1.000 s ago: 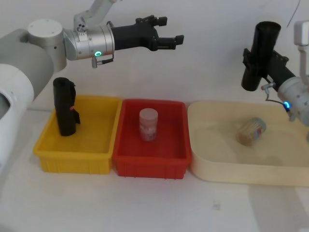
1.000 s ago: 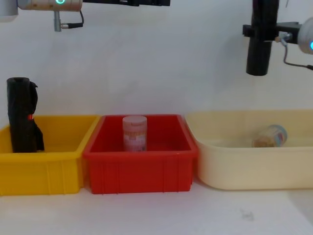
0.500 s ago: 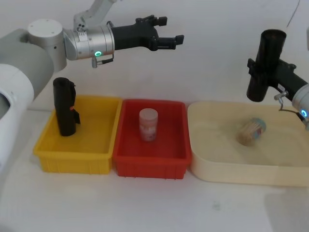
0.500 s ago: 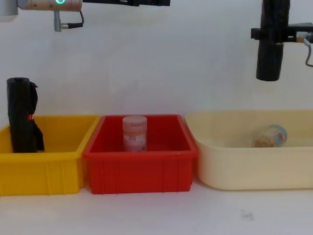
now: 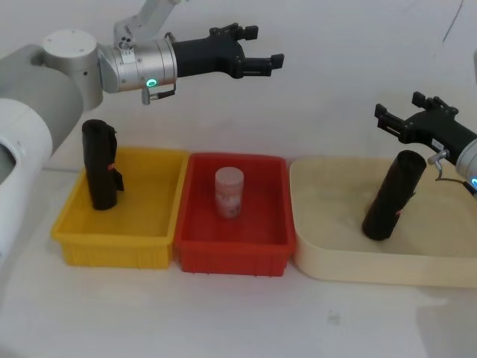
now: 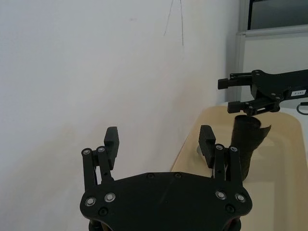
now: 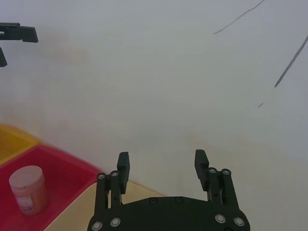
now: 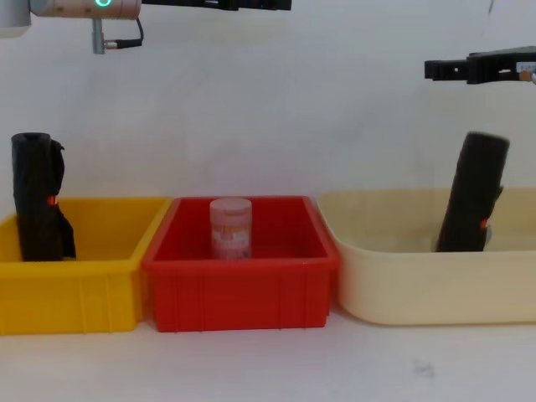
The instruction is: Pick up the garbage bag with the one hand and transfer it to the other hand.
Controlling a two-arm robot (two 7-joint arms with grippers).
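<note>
Right gripper (image 5: 406,121) spread empty just above garbage bag (image 5: 392,195), seemingly leaning in tray (image 5: 328,261)

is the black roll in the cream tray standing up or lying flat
Standing, tilted: the garbage bag rests its lower end in the cream tray, top leaning toward the open right gripper above it.

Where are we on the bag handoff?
The garbage bag stands tilted in the beige tray, below the open right gripper, which holds nothing. The left gripper hangs open above the bins. Nothing is in hand; whether a pass has taken place can't be told.
</note>
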